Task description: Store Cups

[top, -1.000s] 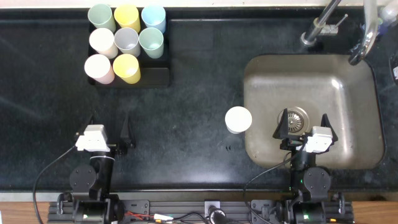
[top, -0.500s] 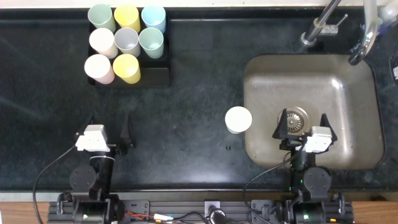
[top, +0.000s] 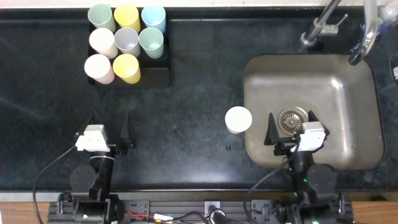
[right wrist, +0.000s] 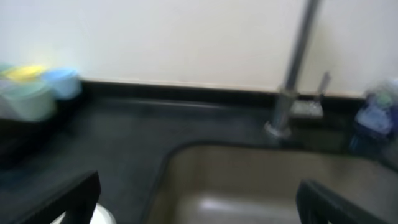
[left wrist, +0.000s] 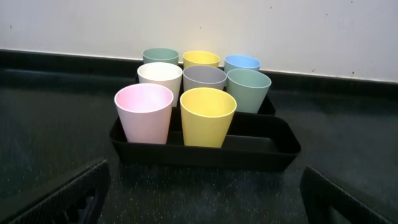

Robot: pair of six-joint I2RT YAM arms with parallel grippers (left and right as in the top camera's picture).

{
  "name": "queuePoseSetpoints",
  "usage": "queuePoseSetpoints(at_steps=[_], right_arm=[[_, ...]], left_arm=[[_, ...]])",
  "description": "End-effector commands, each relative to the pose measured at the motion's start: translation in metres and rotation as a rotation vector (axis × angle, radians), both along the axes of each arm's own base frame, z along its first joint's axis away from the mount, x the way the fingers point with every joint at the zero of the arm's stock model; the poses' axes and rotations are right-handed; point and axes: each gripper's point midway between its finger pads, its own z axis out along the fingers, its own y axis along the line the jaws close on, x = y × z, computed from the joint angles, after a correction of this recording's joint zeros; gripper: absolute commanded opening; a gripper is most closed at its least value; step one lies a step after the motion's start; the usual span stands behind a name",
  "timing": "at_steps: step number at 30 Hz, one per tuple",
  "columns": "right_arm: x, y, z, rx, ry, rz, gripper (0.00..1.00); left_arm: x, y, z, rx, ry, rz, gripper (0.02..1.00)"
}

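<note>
**Top view.**
- One black rectangular plastic tray [top: 157, 77], at the far left of the dark stone desk [top: 186, 149].
- It holds eight upright plastic cups: two yellow [top: 127, 16], two green [top: 151, 42], one blue [top: 153, 16], one white [top: 102, 41], one grey [top: 127, 41], one pink [top: 99, 68].
- One place is bare, at the tray's near right corner.
- One loose white plastic cup [top: 238, 119] stands on the desk just beside the left rim of the steel sink [top: 348, 68].
- My left fingers [top: 127, 130] are spread and empty, over bare desk well short of the tray.
- My right fingers [top: 271, 129] are spread and empty, over the sink basin near the drain, with the loose cup just to their left.

**Left wrist view.**
- The tray lies ahead with the same eight cups in three rows.
- The vacant corner sits beside the front yellow cup.

**Right wrist view.**
- One tap [right wrist: 292, 81] stands behind the basin.
- The rim of the loose cup shows at one finger's tip.

**Step in hand, as I judge it.**
- Eight cups are stored and the ninth is not yet taken.
- My right fingers need to shift sideways around that cup and close on its wall.
- The cup then goes across the desk, upright, into the bare corner without knocking its neighbours.
</note>
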Motion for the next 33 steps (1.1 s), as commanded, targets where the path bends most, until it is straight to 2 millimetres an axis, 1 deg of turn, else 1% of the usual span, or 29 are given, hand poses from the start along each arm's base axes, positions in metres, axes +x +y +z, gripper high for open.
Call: queuePoseSetpoints(at_steps=[1,3,5,7,8,9,11,14,17,19,22,24,27,33], right_arm=[[-0.008,0.009,0.093,0.005,-0.044,0.040,0.998],[-0.006,0.005,0.113,-0.013,0.014,0.004,0.998],[-0.004,-0.002,0.125,-0.047,0.100,-0.046,0.996],[-0.005,-0.012,0.125,-0.101,0.207,-0.101,0.998],[-0.006,-0.015,0.119,-0.134,0.274,-0.124,0.996],[-0.007,-0.016,0.111,-0.168,0.348,-0.128,0.998],[-0.008,-0.007,0.082,-0.235,0.518,-0.080,0.996],[-0.010,0.010,0.034,-0.310,0.754,0.007,0.998],[-0.008,0.033,-0.003,-0.325,0.935,0.122,0.998],[-0.003,0.043,-0.023,-0.360,1.023,0.184,0.998],[0.007,0.052,-0.044,-0.388,1.099,0.231,0.998],[0.008,0.061,-0.055,-0.408,1.133,0.294,0.998],[-0.002,0.074,-0.065,-0.428,1.192,0.368,0.998],[-0.026,0.100,-0.076,-0.512,1.253,0.480,0.996]], left_arm=[[-0.001,-0.001,0.001,0.021,-0.007,-0.007,1.000],[-0.001,-0.001,0.001,0.021,-0.007,-0.007,1.000],[-0.001,-0.001,0.001,0.021,-0.007,-0.006,1.000],[-0.001,-0.001,0.001,0.021,-0.007,-0.006,1.000],[-0.001,-0.001,0.001,0.021,-0.007,-0.006,1.000],[-0.001,-0.001,0.001,0.021,-0.007,-0.007,1.000],[-0.001,-0.001,0.001,0.021,-0.006,-0.007,0.998],[-0.001,-0.001,0.001,0.021,-0.007,-0.007,1.000],[-0.001,-0.001,0.001,0.021,-0.007,-0.007,1.000],[-0.001,-0.001,0.001,0.021,-0.007,-0.007,1.000],[-0.001,-0.001,0.001,0.021,-0.007,-0.006,1.000],[-0.001,-0.001,0.001,0.021,-0.007,-0.006,1.000],[-0.001,-0.001,0.001,0.021,-0.007,-0.007,1.000],[-0.001,-0.001,0.001,0.021,-0.007,-0.006,1.000]])
